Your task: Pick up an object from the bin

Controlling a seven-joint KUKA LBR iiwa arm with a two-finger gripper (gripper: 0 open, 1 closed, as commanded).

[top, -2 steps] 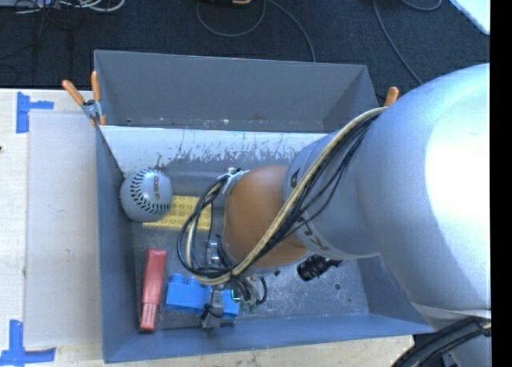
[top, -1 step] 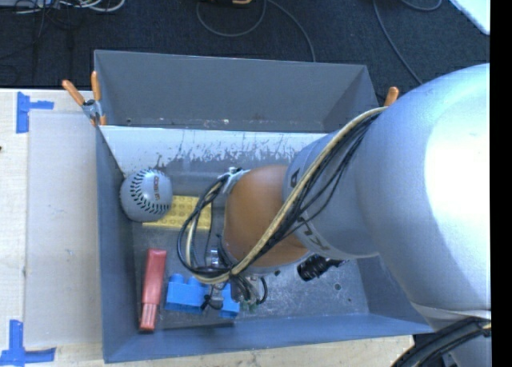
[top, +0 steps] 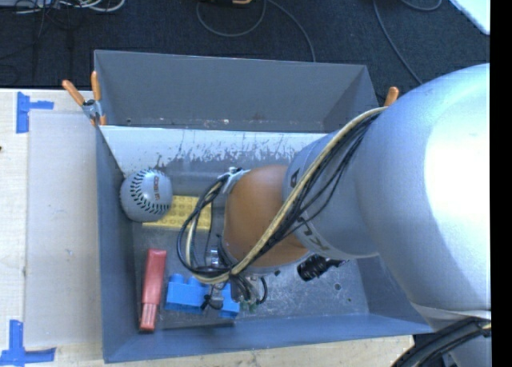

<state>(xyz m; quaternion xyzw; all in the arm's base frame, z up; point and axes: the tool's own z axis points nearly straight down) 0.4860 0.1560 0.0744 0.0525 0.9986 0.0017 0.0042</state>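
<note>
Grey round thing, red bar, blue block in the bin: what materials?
Grey round thing: a baseball, likely leather or imitation leather, with rows of dark stitching. Red bar: plastic or rubber, dull, no glare; cannot tell which. Blue block: probably hard plastic, saturated colour, crisp edges.

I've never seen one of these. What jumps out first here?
The big silver arm reaching in from the right, its orange cover and looped cables dipping into the grey bin. At its tip, by the near wall, lies a blue block, with a red bar to its left and a grey baseball further back.
</note>
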